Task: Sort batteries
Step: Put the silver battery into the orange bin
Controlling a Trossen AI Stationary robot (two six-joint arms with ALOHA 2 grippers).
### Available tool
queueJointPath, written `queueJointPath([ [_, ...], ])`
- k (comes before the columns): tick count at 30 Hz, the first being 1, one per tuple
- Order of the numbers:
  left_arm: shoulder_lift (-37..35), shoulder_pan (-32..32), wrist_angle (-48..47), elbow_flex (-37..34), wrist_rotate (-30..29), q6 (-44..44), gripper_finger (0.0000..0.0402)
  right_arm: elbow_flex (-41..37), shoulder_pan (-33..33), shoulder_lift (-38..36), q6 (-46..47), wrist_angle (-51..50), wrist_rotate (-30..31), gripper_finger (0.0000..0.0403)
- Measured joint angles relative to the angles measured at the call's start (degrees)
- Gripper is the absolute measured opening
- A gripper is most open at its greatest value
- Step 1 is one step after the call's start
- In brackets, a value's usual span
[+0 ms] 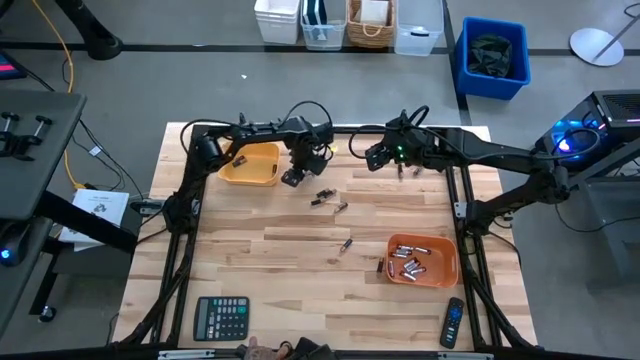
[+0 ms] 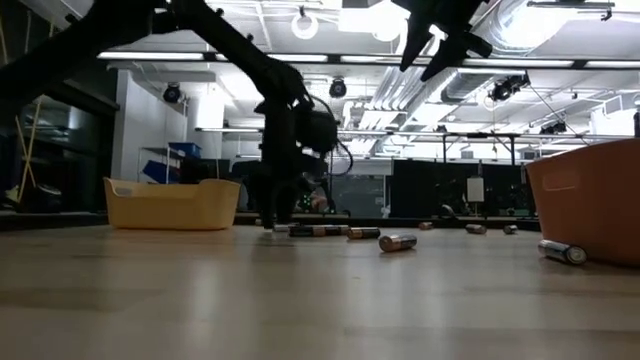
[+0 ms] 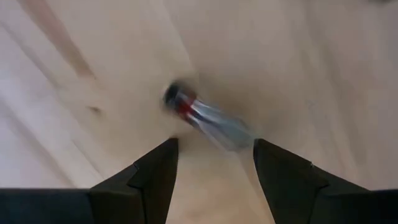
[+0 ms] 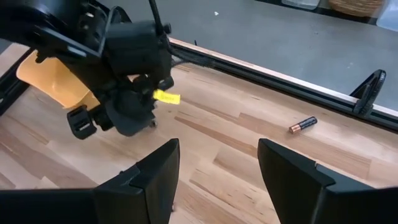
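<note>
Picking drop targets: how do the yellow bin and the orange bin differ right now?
The yellow bin sits at the table's far left, beside the left gripper; the orange bin sits near right, away from both arms. The orange bin holds several batteries; the yellow bin shows only one small dark item, hard to identify. The right gripper hovers open over the far edge. Both bins are small, open-topped and rectangular.
</note>
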Motion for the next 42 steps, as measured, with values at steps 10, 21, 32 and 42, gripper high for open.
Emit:
queueJointPath([
  [10,-0.8,-1.1,0.7,0.3,-3.4,-2.9,0.0202,0.0,0.3,0.0,0.3,0.4,-0.1,0.0213],
  [21,-1.7,-3.2,-0.2,0.3,-5.6,-1.5,0.0202,0.0,0.3,0.0,-1.7,0.3,0.5,0.0213],
  [32,-1.7,-5.0,4.1,-3.7,-8.7,0.7,0.0202,0.0,0.3,0.0,-1.7,0.8,0.4,0.0213],
  [42,-1.7,-7.1,4.9,-3.7,-9.0,-14.5,0.0152,0.0,0.3,0.0,-1.7,0.9,0.0,0.0213],
])
